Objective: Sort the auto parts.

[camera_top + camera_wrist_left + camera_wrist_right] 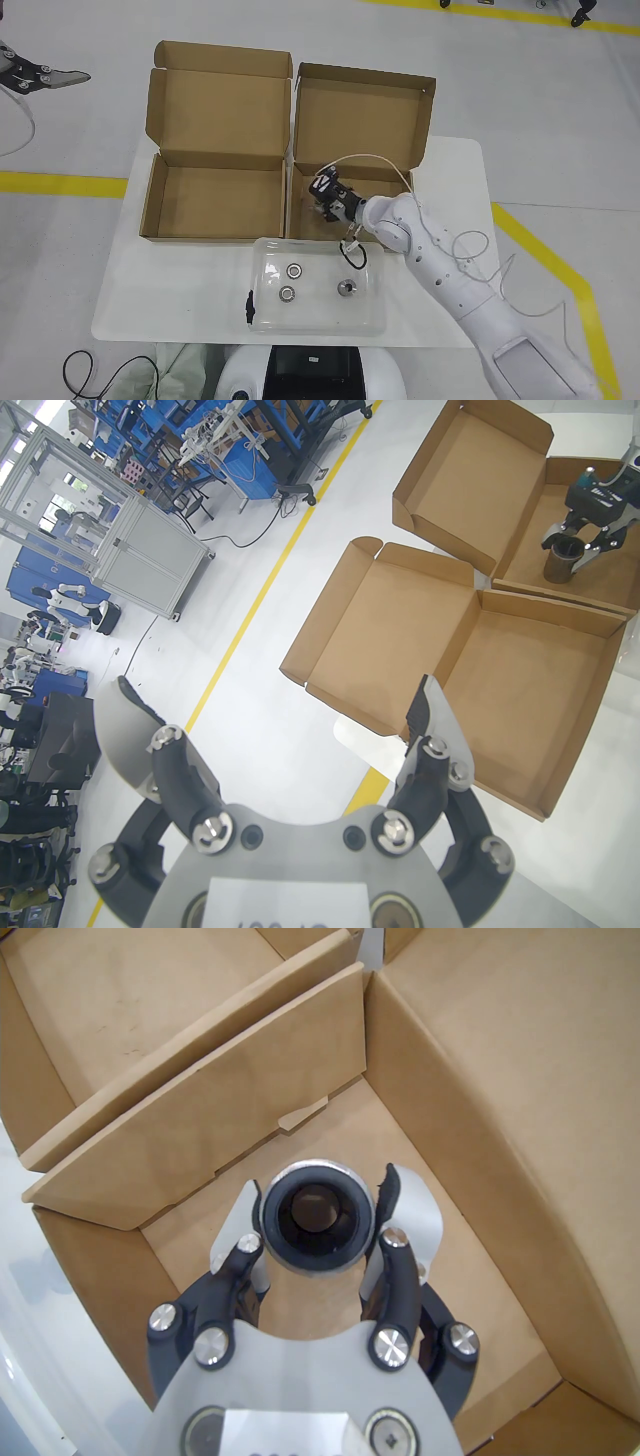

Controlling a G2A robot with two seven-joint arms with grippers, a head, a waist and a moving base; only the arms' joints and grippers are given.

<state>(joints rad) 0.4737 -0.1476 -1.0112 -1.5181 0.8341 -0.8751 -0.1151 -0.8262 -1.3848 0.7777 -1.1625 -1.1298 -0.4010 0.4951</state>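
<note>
Steel-sleeved bushing (318,1215), 1 item, black rubber liner, hollow bore. Right wrist view looks straight down that bore, so its long axis runs upright and at a steep angle to the right gripper (321,1183), whose jaws sit narrow on 2 opposite sides of the sleeve, pads seemingly against it. Location: inside the right box (490,1093), low over its floor, in the corner nearest the left box (125,993). Left wrist view: same bushing upright, base apparently on the right box floor, close to the wall that meets the left box. The left gripper (272,687), jaws wide and nothing held, hangs over bare workshop floor, beyond the left box and well apart from the right box. Top view: 2 open boxes side by side on a white table (450,180); clear tray (320,318) just beside the right box on the robot's side, holding 3 small round parts (296,270), unsorted. Assessment: placement step, close to release. Since the axis is vertical and the jaws flank it, a plain widening and a straight rise along that axis look sufficient; any sideways drag risks tipping it. Right arm lies far nearer the tray for the next pick.
</note>
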